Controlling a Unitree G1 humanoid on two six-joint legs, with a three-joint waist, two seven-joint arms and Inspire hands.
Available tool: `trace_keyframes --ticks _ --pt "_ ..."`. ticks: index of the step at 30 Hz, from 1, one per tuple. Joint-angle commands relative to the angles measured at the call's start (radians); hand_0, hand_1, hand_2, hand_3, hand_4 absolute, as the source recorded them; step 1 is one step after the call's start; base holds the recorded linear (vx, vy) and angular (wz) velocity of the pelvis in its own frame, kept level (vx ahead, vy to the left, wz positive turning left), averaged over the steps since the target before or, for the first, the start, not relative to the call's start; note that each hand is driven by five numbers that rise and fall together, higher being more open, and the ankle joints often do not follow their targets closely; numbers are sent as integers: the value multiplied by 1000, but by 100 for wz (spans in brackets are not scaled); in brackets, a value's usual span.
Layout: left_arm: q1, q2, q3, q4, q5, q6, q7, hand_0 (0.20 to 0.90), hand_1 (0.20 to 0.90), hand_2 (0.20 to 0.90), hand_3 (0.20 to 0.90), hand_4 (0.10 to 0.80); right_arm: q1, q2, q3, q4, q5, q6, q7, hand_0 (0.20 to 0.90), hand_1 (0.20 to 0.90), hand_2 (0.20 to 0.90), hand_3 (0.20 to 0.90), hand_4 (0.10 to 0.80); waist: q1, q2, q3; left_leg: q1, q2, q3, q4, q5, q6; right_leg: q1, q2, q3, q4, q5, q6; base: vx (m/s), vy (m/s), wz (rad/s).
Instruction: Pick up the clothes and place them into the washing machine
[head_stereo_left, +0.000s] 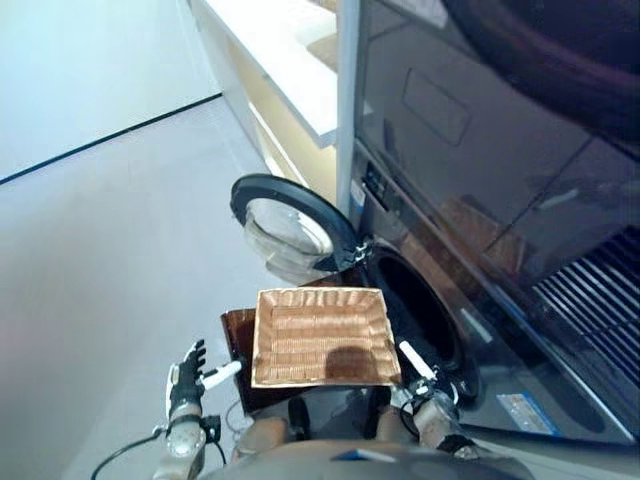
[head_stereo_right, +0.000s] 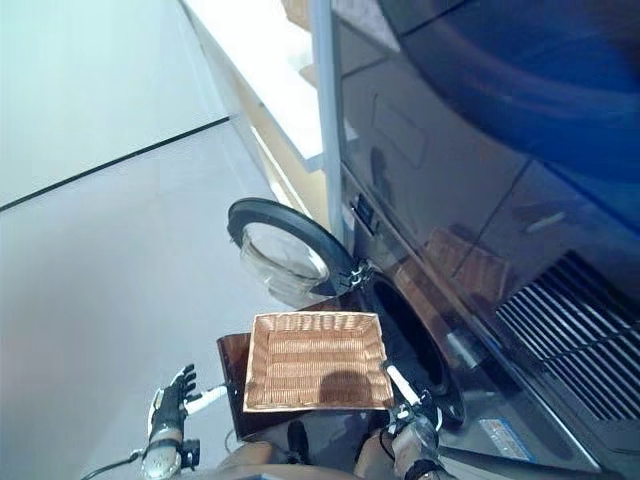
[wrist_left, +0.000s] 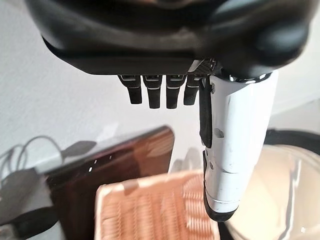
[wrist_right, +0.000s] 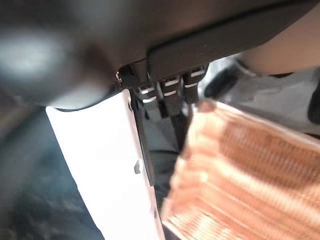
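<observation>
So the wicker basket (head_stereo_left: 321, 337) sits on a dark brown stool (head_stereo_left: 237, 338) right in front of the washing machine (head_stereo_left: 480, 250); can't spot any clothes in it, just bare weave; the round door (head_stereo_left: 285, 228) is swung wide, off to the basket's far left, and the drum opening (head_stereo_left: 418, 313) is just right of the basket. Left hand (head_stereo_left: 186, 384) hangs near the basket's near-left corner, not touching, fingers (wrist_left: 159, 94) straight and released, holding nothing; right hand (head_stereo_left: 425, 388) is by the near-right corner, fingers (wrist_right: 167, 90) relaxed too, white thumb sticking out; pale floor (head_stereo_left: 120, 250) all round.
</observation>
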Motion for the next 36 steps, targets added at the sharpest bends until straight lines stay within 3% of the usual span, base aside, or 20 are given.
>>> trace_keyframes --ticks 1,2,3,5,6,7,10,13,14,15,16,23,31,36 --pt "-29 9 41 -90 -27 -54 8 900 900 900 900 800 -49 -16 4 0 46 -67 9 900 900 900 900 800 84 -6 54 -221 -63 -244 209 76 -68 112 19 45 -18 -46 27 -6 82 -76" --pt "-24 7 29 -91 -22 -50 4 900 900 900 900 800 -62 -23 -20 25 69 -73 0 900 900 900 900 800 83 5 49 -237 -15 -305 117 90 -75 113 23 69 -29 -53 48 5 79 -76" --pt "-24 6 28 -91 -22 -50 4 900 900 900 900 800 -63 -24 -21 27 69 -73 0 900 900 900 900 800 84 4 49 -234 -14 -304 110 94 -76 114 23 69 -31 -52 48 52 135 -53" --pt "-43 16 -1 -81 -26 -53 7 900 900 900 900 800 -73 -34 -42 29 87 -77 -1 900 900 900 900 800 66 51 28 -194 43 -312 -77 151 -97 104 29 81 -26 -66 66 66 201 -30" --pt "-43 16 -2 -80 -26 -53 7 900 900 900 900 800 -72 -35 -42 29 87 -77 -1 900 900 900 900 800 67 52 28 -188 44 -311 -85 154 -97 105 30 81 -24 -68 65 31 300 -45" --pt "-66 23 -18 -91 -29 -52 9 900 900 900 900 800 -61 -36 -54 15 109 -72 15 900 900 900 900 800 47 68 29 -176 20 -298 -94 159 -96 85 -13 65 -13 -60 69 -20 264 -28" --pt "-91 23 -26 -90 -27 -58 10 900 900 900 900 800 -77 -50 -61 26 95 -53 22 900 900 900 900 800 35 78 31 -182 -29 -272 -60 128 -82 71 -69 95 -19 -26 89 25 318 -6" --pt "-87 22 -28 -99 -44 -65 7 900 900 900 900 800 -88 -50 -52 27 90 -52 24 900 900 900 900 800 48 86 32 -173 -37 -240 -56 115 -70 63 -83 123 -32 -7 99 21 160 -72" --pt "-90 32 -24 -117 -53 -67 9 900 900 900 900 800 -104 -35 -33 25 87 -52 27 900 900 900 900 800 79 91 43 -173 -27 -201 -47 102 -57 43 -97 63 20 -20 96 -11 162 -100" --pt "-91 32 -23 -117 -53 -66 9 900 900 900 900 800 -105 -36 -33 25 87 -52 27 900 900 900 900 800 80 91 41 -176 -26 -199 -47 105 -57 39 -95 64 19 -15 95 -32 100 -68" --pt "-86 35 -18 -132 -55 -65 6 900 900 900 900 800 -101 -28 -28 20 90 -51 30 900 900 900 900 800 90 83 41 -178 -25 -184 -44 97 -55 52 -101 24 13 -16 93 -30 2 -67" --pt "-69 13 -23 -140 -77 -74 -4 900 900 900 900 800 -106 -20 -30 21 114 -66 25 900 900 900 900 800 85 76 39 -170 -21 -160 -87 108 -52 45 -97 23 -70 27 101 -6 -8 -23" --pt "-81 8 -92 -220 -121 -97 -8 900 900 900 900 800 -202 -43 -75 -33 206 -126 -35 900 900 900 900 800 69 135 120 -264 -39 -174 -65 131 -47 -69 -120 19 -21 39 104 -93 26 4" --pt "-88 14 -104 -252 -129 -101 1 900 900 900 900 800 -267 -69 -80 -40 203 -142 -75 900 900 900 900 800 73 153 156 -306 -49 -173 -30 122 -45 -115 -139 23 32 23 105 -56 31 10"
